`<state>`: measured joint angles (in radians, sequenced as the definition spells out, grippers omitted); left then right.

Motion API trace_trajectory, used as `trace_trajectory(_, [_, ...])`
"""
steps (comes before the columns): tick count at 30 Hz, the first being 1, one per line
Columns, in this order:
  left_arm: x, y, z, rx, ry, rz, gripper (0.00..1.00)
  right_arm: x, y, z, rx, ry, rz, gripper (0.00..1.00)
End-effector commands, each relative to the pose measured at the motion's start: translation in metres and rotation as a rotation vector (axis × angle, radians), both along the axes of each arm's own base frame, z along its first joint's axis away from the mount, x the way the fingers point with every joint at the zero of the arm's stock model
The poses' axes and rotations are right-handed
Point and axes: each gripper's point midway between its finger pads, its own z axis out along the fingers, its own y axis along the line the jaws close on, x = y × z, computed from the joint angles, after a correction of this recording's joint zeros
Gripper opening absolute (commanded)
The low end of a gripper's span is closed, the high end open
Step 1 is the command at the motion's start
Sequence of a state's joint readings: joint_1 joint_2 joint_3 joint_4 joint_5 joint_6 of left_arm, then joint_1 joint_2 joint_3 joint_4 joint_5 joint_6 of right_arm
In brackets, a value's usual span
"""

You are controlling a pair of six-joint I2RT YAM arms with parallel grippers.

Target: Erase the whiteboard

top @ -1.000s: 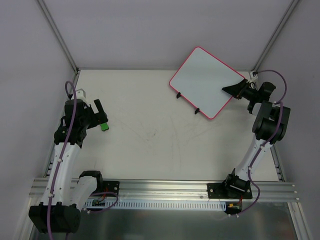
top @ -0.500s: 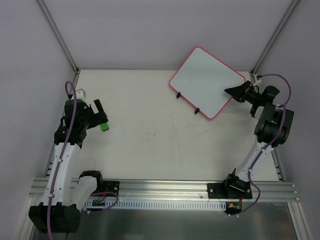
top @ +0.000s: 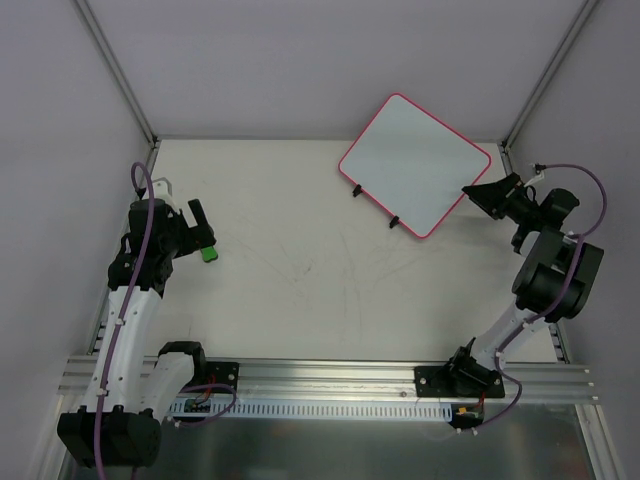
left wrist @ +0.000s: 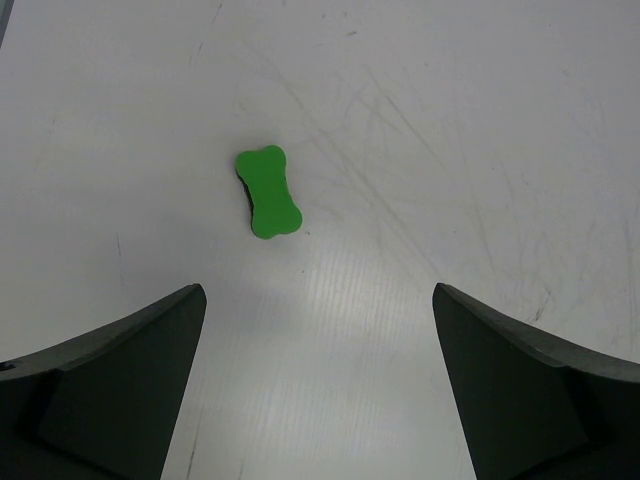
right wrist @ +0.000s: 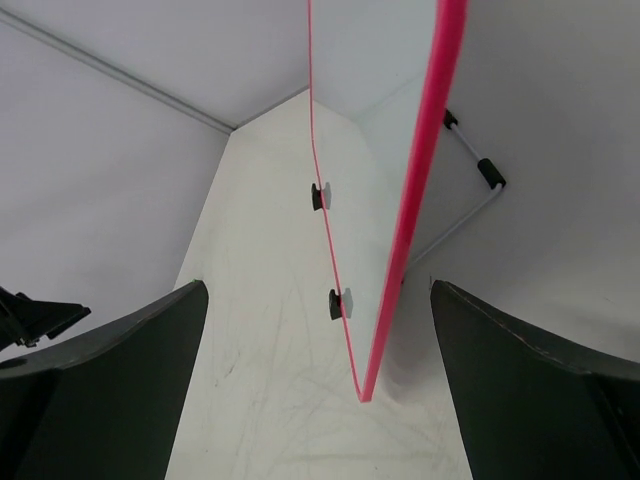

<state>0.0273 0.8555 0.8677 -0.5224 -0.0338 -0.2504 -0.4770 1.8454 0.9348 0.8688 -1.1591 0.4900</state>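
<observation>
The whiteboard, white with a pink-red frame, stands tilted on its two black feet at the back right of the table; no writing shows on it. My right gripper is open just right of its lower right edge, not touching. In the right wrist view the whiteboard is seen edge-on, its corner between and ahead of the open right gripper. A green bone-shaped eraser lies flat on the table ahead of my open left gripper. In the top view that eraser sits by the left gripper.
Grey walls close in the table at the back and sides, with metal posts in the corners. A wire stand props the whiteboard from behind. An aluminium rail runs along the near edge.
My right gripper has opened wide and drawn back to the right, off the whiteboard's edge. The whiteboard stays standing. The left arm and eraser have not moved.
</observation>
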Motion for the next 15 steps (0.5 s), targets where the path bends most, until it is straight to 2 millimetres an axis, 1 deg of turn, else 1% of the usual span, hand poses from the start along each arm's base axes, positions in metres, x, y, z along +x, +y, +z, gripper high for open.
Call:
trace_trajectory(1, [-0.002, -0.001, 0.008, 0.006, -0.026, -0.017, 0.99, -0.013, -0.022, 0.027, -0.041, -0.068, -0.083, 0.99])
trace_trajectory(3, [-0.003, -0.002, 0.011, 0.003, -0.036, -0.018, 0.99, -0.024, -0.034, 0.033, -0.044, -0.069, -0.126, 0.99])
trace_trajectory(4, [-0.003, -0.002, 0.012, 0.001, -0.04, -0.02, 0.99, -0.029, -0.038, 0.032, -0.034, -0.041, -0.143, 0.99])
trace_trajectory(5, [-0.004, -0.003, 0.012, -0.002, -0.044, -0.022, 0.99, -0.033, -0.041, 0.031, -0.068, -0.046, -0.154, 0.99])
trace_trajectory(6, [-0.004, -0.004, 0.012, -0.006, -0.045, -0.028, 0.99, -0.039, -0.046, 0.044, -0.107, -0.062, -0.179, 0.99])
trace_trajectory(7, [-0.005, -0.005, 0.013, -0.011, -0.047, -0.029, 0.99, -0.049, -0.042, 0.032, -0.082, 0.052, -0.189, 0.99])
trace_trajectory(8, [-0.006, -0.007, 0.012, -0.013, -0.049, -0.032, 0.99, -0.051, -0.048, 0.03, -0.138, 0.084, -0.238, 0.99])
trace_trajectory(9, [-0.006, -0.007, 0.011, -0.015, -0.047, -0.034, 0.99, -0.056, -0.049, 0.033, -0.187, 0.093, -0.248, 0.99])
trace_trajectory(10, [-0.007, -0.008, 0.011, -0.016, -0.049, -0.036, 0.99, -0.063, -0.046, 0.051, -0.241, 0.066, -0.255, 0.99])
trace_trajectory(12, [-0.007, -0.011, 0.01, -0.017, -0.047, -0.044, 0.99, -0.07, -0.05, 0.062, -0.283, 0.077, -0.309, 0.99])
trace_trajectory(13, [-0.008, -0.011, 0.01, -0.015, -0.047, -0.047, 0.99, -0.079, -0.047, 0.077, -0.314, 0.066, -0.325, 0.99])
trace_trajectory(14, [-0.008, -0.011, 0.012, -0.014, -0.053, -0.046, 0.99, -0.083, -0.053, 0.081, -0.347, 0.087, -0.378, 0.99])
trace_trajectory(15, [-0.008, -0.01, 0.016, -0.01, -0.058, -0.046, 0.99, -0.088, -0.053, 0.088, -0.369, 0.093, -0.395, 0.99])
